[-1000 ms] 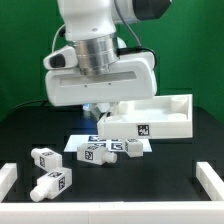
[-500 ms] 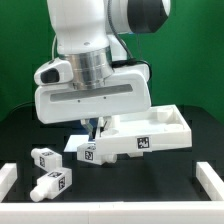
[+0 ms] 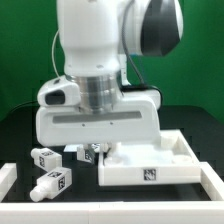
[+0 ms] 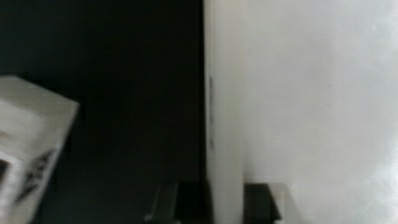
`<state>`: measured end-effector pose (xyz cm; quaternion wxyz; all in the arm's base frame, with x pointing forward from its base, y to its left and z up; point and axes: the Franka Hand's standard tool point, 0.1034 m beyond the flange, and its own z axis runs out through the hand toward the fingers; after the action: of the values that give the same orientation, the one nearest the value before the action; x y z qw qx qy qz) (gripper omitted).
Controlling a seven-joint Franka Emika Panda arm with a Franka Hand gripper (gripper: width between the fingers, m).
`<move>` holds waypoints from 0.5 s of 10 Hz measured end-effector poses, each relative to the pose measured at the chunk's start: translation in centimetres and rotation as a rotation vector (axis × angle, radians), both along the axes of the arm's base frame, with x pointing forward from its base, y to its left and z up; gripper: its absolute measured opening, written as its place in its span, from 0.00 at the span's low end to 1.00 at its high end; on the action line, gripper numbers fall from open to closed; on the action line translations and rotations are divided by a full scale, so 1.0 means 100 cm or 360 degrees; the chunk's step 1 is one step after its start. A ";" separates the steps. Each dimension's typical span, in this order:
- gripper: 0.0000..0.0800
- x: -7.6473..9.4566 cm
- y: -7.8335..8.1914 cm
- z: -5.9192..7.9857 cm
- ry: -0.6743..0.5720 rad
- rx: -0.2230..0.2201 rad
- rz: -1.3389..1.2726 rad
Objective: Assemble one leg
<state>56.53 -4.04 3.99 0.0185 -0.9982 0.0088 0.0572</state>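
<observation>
A large white tray-shaped part with a marker tag on its front wall sits low at the front right of the exterior view. My gripper is at the part's left end, mostly hidden under the wide white hand. In the wrist view the gripper has one dark finger on each side of the part's thin white wall, shut on it. Two short white legs with tags lie on the black table at the exterior view's left.
Another small tagged white piece lies just left of the gripper; a tagged white piece also shows in the wrist view. White corner rails stand at the table's front left and front right.
The arm has carried the white tray-shaped part from the back right down toward the front of the table. The hand now hides the flat tagged board seen earlier. The two legs have not moved.
</observation>
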 end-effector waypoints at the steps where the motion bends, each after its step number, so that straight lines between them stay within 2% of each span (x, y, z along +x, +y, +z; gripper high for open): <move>1: 0.07 -0.001 -0.002 0.001 0.0005 0.0003 -0.0006; 5: 0.07 -0.001 -0.003 0.000 0.0008 -0.0011 -0.0043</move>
<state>56.47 -4.37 3.98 0.0157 -0.9978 0.0227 0.0595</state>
